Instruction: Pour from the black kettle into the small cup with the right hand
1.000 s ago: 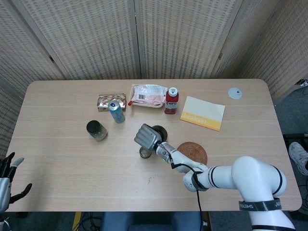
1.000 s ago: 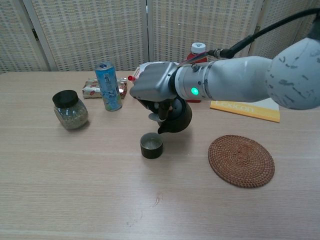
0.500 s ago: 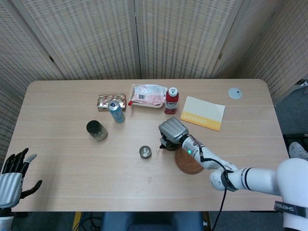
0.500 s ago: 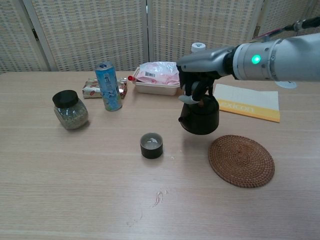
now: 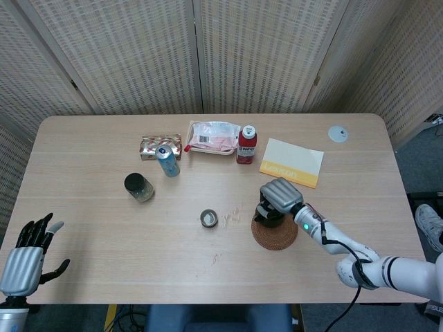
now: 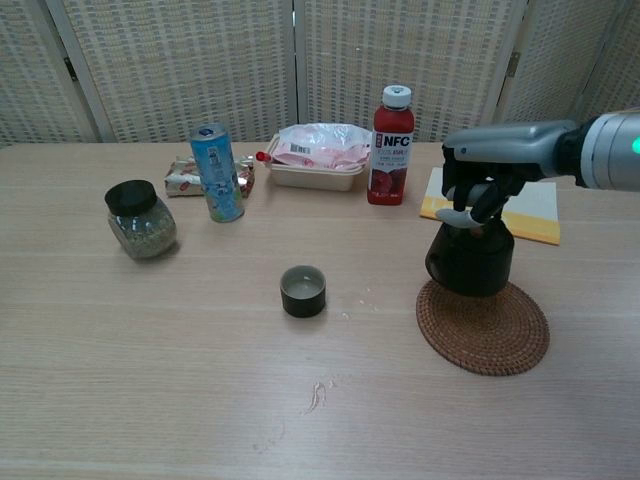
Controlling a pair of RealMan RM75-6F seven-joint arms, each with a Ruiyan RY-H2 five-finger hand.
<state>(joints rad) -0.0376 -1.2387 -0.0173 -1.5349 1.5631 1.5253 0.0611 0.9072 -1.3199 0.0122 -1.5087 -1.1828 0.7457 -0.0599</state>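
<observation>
Gripping the round black kettle (image 6: 470, 262) from above, the right hand (image 6: 492, 168) has its fingers curled down around the top handle; kettle is held slightly tilted just above the back part of the round woven brown coaster (image 6: 484, 325), hand on top of it in head view too (image 5: 280, 195). Small dark metal cup (image 6: 303, 291) stands alone mid-table, well apart to the left of the kettle, pale contents inside. A few light specks on the wood just right of the cup.

Left hand (image 5: 26, 249) over the near left corner of the light wooden table (image 5: 104, 228), fingers spread, holding nothing; only the head view shows it.

Back row: glass jar with black lid (image 6: 140, 220) at left, blue drink can (image 6: 217, 172) near it, patterned red-gold packet (image 5: 160, 146) behind the can, white tray with a pink-white bag (image 6: 318, 154), red juice bottle with white cap (image 6: 391, 145), yellow-and-white booklet (image 5: 291, 162) just behind the kettle. Small white round disc (image 5: 338, 134) at the far right of the table.
</observation>
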